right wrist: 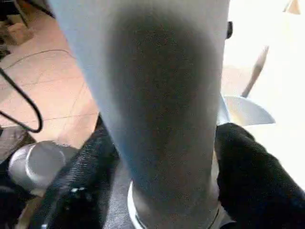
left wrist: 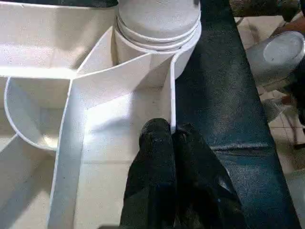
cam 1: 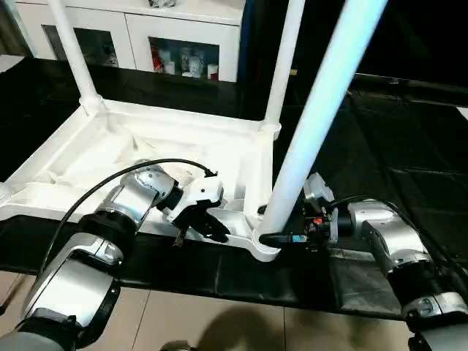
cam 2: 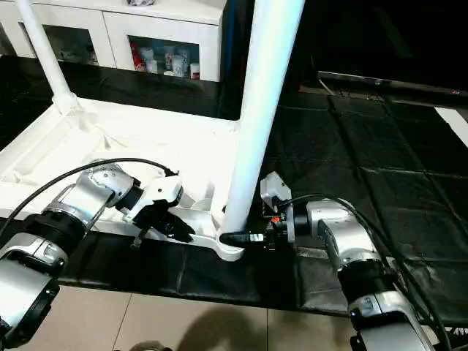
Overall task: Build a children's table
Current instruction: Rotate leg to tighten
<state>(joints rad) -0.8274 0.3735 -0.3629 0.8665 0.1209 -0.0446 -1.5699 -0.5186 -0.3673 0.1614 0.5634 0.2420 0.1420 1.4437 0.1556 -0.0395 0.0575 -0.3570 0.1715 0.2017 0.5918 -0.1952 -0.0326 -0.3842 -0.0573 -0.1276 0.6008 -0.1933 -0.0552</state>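
Item: children's table, top [cam 1: 183, 146] lying ribbed side up on the black floor mat [cam 1: 409, 146], white cabinet [cam 1: 183, 36] beyond. We count three legs standing in corner sockets.

Near leg [cam 1: 314, 124]: right claw [cam 1: 281, 238] straddles its base, fingers either side; whether they press it we cannot tell.

Left claw [left wrist: 171, 143]: fingers closed on the top's thin near rim wall, steadying it.

Step, as we judge: seating the near leg. Next calls for firm downward push or twist, top held still.
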